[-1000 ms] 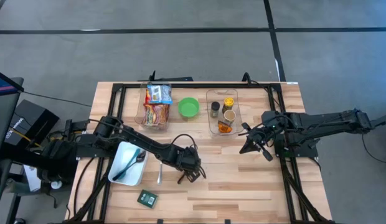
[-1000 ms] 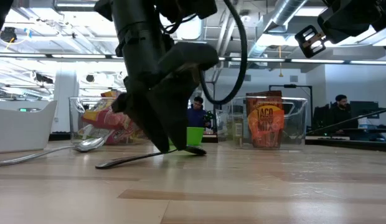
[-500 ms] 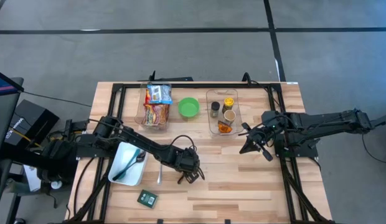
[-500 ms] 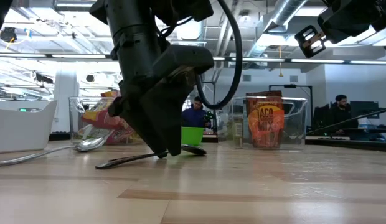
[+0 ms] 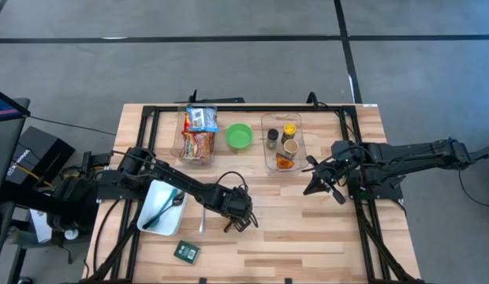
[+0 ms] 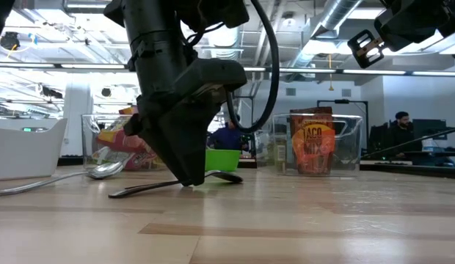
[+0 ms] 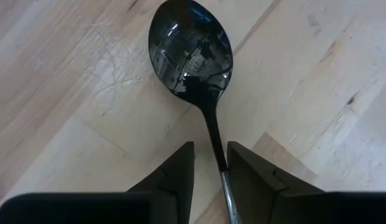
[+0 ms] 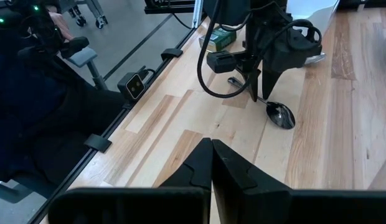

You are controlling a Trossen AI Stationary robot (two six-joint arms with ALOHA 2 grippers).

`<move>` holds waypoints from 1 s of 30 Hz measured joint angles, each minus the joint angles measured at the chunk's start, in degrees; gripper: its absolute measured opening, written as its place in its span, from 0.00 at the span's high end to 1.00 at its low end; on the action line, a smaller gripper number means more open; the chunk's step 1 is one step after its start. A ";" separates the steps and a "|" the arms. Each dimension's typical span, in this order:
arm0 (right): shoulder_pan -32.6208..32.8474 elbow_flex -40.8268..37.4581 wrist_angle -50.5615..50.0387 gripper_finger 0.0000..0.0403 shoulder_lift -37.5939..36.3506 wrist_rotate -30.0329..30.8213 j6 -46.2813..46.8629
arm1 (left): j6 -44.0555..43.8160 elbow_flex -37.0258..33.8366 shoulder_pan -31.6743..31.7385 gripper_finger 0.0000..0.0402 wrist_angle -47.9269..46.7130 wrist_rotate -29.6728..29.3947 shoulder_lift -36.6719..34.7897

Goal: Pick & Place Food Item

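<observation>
Left gripper (image 7: 210, 177) down at table level mid-table, dark wedge fingers (image 7: 174, 177) straddling the thin handle of a glossy black spoon (image 7: 192, 50). Jaws narrow, a sliver of gap on each side of the handle; can't tell if they actually grasp it. Spoon lies flat on the pale wood-plank table (image 5: 307, 237), oval bowl pointing away from the gripper, reflective. Low view: same spoon (image 6: 172, 183) under the gripper's black tapered body.

Right gripper (image 8: 211, 163) clenched, fingers pressed together, nothing in it, raised over the table's right side, just in front of the clear bin (image 5: 281, 142).

Other items: green round bowl (image 5: 239, 136) at the back middle, clear rectangular bin of crinkly snack packets (image 5: 197, 132) left of it, white squarish tray (image 5: 162, 208) with a silver spoon beside it, small green packet (image 5: 186, 252) near the front edge.
</observation>
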 joint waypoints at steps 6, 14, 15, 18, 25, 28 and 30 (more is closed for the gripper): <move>0.00 0.00 0.00 1.00 0.01 0.00 0.02 | 0.00 0.02 -0.02 0.79 -1.72 -1.26 0.00; 0.00 0.00 0.00 1.00 -0.01 0.00 0.02 | 1.52 0.01 -0.09 0.85 -3.68 -3.54 -0.02; 0.00 0.00 0.00 1.00 0.01 0.00 0.00 | 1.74 0.00 -0.09 0.85 -3.74 -3.62 -0.02; 0.00 0.00 0.02 1.00 0.47 0.00 0.01 | 1.79 0.00 -0.07 0.87 -3.93 -4.11 -0.02; 0.00 -0.02 0.04 1.00 3.48 0.00 0.00 | 5.22 -0.04 -0.09 0.90 -4.58 -6.25 0.00; -0.05 -0.04 0.16 1.00 4.48 -0.01 0.00 | 7.01 -0.04 -0.11 0.91 -4.62 -6.71 0.02; -0.07 -0.03 0.99 1.00 4.82 -0.10 0.02 | 7.40 -0.05 -0.11 0.91 -4.65 -6.89 0.02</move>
